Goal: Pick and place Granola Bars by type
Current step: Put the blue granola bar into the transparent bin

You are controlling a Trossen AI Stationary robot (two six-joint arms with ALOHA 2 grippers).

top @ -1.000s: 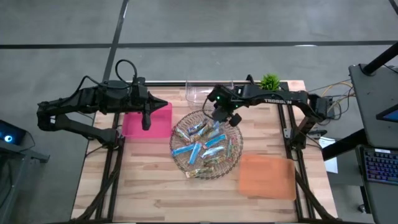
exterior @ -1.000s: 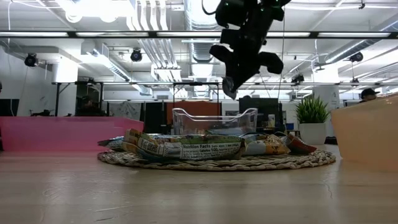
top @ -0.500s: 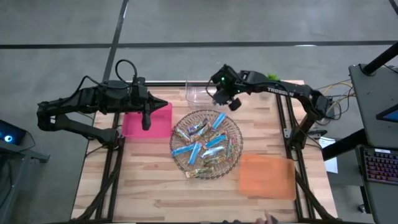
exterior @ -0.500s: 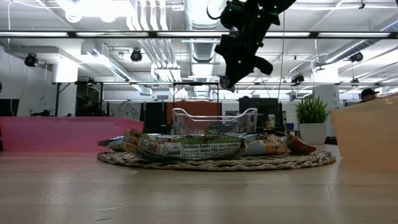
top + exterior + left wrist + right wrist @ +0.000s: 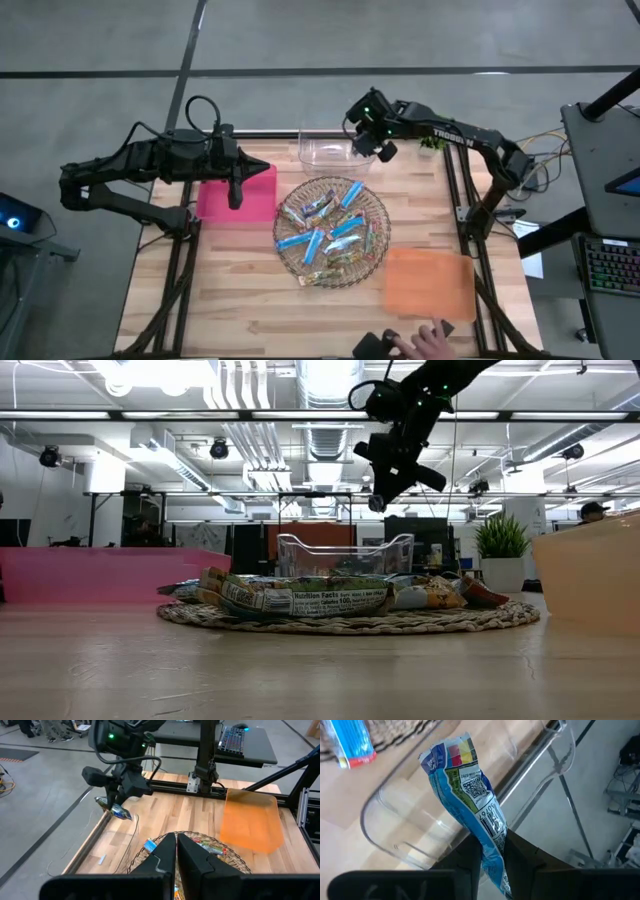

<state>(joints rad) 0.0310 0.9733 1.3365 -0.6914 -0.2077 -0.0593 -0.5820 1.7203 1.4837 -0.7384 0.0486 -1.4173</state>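
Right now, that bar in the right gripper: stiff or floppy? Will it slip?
Probably floppy: the bar bends and twists above the right gripper, which pinches it near the middle. Likely light, since that grip holds it over the clear bin. The glossy wrapper may be slippery.

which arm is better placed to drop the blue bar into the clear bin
Right. The right hand is shut on the blue granola bar and hangs above the clear bin. The left hand is over the pink bin, shut and empty.
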